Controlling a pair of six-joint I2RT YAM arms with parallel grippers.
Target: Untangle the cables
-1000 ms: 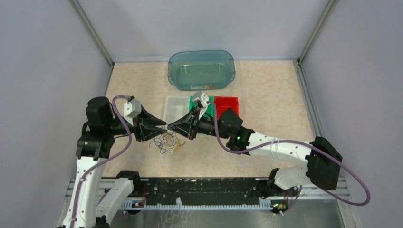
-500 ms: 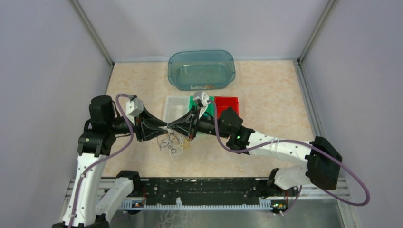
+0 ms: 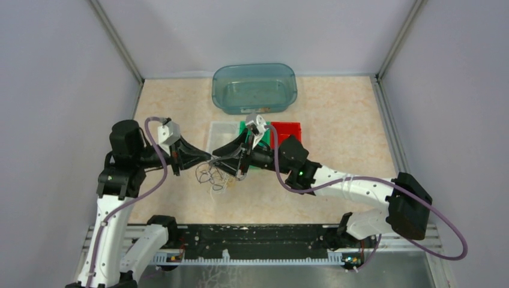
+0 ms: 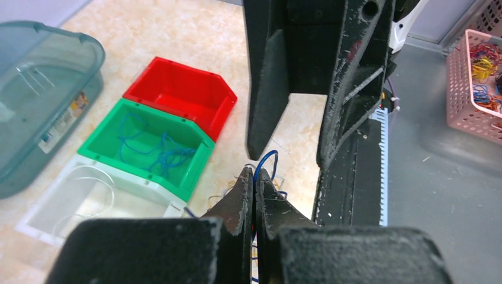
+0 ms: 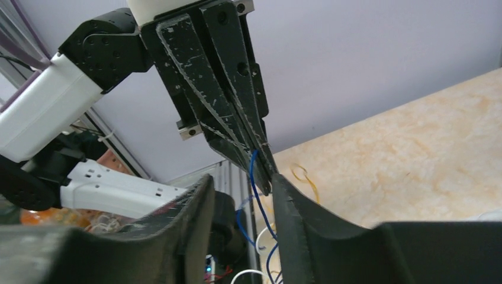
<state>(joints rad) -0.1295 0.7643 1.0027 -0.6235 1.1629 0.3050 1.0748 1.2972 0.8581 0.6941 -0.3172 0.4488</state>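
With the left gripper [image 4: 254, 174] clamped on a blue cable [image 4: 269, 157] above the tangle [image 3: 211, 177] near the green bin [image 4: 148, 148] and the right gripper [image 5: 243, 180] parted, draw that strand away slowly, letting loops slip.

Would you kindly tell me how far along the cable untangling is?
Done: blue cables lie in the green bin, white ones in the clear bin. In hand: the left hand pinches a blue cable; the right hand is open. Left: the tabletop tangle.
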